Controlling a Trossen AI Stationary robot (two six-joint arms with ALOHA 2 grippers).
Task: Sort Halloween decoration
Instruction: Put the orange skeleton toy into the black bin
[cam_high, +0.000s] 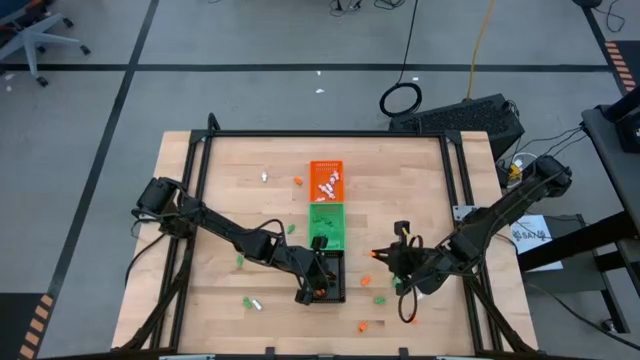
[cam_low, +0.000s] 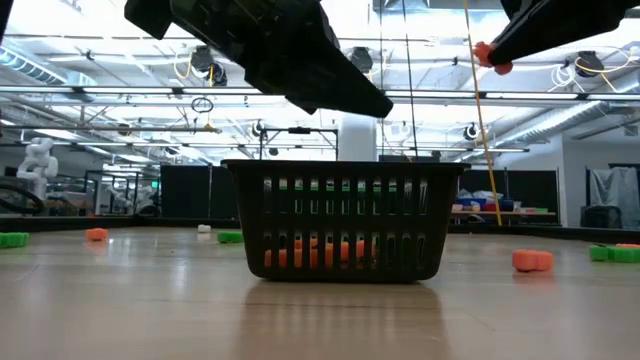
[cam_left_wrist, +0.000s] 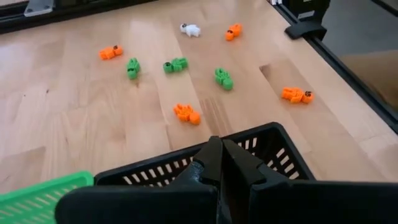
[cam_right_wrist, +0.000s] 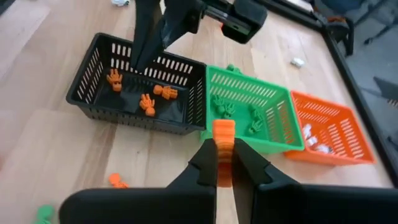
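Three small trays stand in a row: an orange tray (cam_high: 326, 180) with white trinkets, a green tray (cam_high: 326, 226) with green ones, and a black tray (cam_high: 330, 277) with orange ones (cam_right_wrist: 147, 102). My left gripper (cam_left_wrist: 219, 163) is shut and holds nothing, hanging above the black tray (cam_low: 343, 220), clear of its rim. Right of the trays, my right gripper (cam_right_wrist: 222, 163) is shut on an orange trinket (cam_low: 490, 55), well above the table. Loose orange, green and white Halloween decorations (cam_left_wrist: 186, 114) lie scattered on the wood. My right gripper pinches the orange trinket (cam_right_wrist: 223, 140) between its two fingers. The trinket's upper end sticks out past the fingertips. The fingers slant downward from the table's right side toward the trays. The trinket is lifted clear of the table.
Loose trinkets lie left of the trays (cam_high: 240, 261), near the front edge (cam_high: 362, 325) and by the orange tray (cam_high: 298, 181). A black frame rail (cam_high: 320, 134) runs around the tabletop. Bare wood lies at the far left (cam_high: 210, 180).
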